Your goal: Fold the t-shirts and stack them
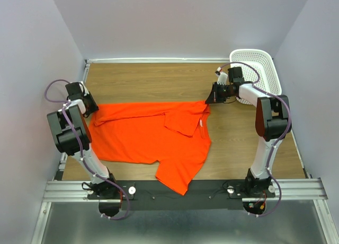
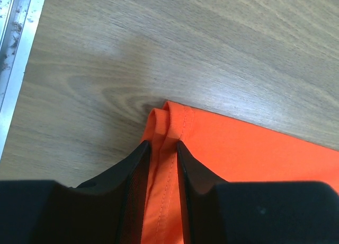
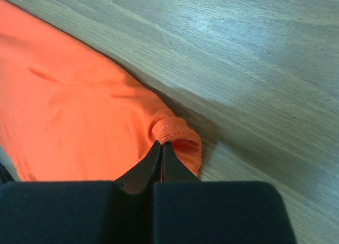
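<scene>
fingers [image 2: 132, 185] of the left gripper [image 2: 161, 148] sit on both sides of the folded hem of the orange t-shirt [image 1: 143, 135]. the cloth fills the gap between them. it is not clear if they are squeezing it or only touching it.

the right gripper [image 3: 160, 148] has its fingers [image 3: 143, 172] pressed tight together. a small bunched bit of the shirt's edge is pinched between the tips.

the t-shirt lies spread out sideways on the wooden table [image 1: 159, 79], between the two arms. its hem end is at the left gripper and its neck end is at the right gripper. a small white label [image 1: 202, 125] shows at the neck. one sleeve is folded over on top of the shirt, and the other sleeve points to the near edge of the table.

a white basket [image 1: 259, 69] with little holes stands in the far right corner, just behind the right arm.
</scene>
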You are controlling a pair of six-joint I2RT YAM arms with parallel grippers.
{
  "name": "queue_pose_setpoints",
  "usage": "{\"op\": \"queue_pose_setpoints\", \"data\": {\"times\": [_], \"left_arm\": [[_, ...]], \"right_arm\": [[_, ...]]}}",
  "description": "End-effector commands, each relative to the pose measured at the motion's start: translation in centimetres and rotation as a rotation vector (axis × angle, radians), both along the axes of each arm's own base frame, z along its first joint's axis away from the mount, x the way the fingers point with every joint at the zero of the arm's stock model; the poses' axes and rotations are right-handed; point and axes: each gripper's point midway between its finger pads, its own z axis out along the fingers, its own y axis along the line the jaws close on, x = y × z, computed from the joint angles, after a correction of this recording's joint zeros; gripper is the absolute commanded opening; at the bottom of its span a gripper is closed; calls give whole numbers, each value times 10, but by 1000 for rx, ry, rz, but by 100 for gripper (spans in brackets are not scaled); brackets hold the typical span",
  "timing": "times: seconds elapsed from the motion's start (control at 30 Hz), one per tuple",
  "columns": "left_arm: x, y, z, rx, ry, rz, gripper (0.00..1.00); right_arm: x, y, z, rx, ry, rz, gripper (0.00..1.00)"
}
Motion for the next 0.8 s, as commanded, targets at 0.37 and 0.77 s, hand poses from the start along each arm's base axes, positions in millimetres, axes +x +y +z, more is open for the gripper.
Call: {"op": "queue_pose_setpoints", "data": {"times": [0.37, 0.77], "left_arm": [[22, 2, 37, 17, -69, 0, 7], [38, 7, 41, 9, -83, -1, 8]], "right_arm": [[0, 0, -2, 12, 18, 13, 3], [2, -6, -5, -23, 4, 4, 3]]}}
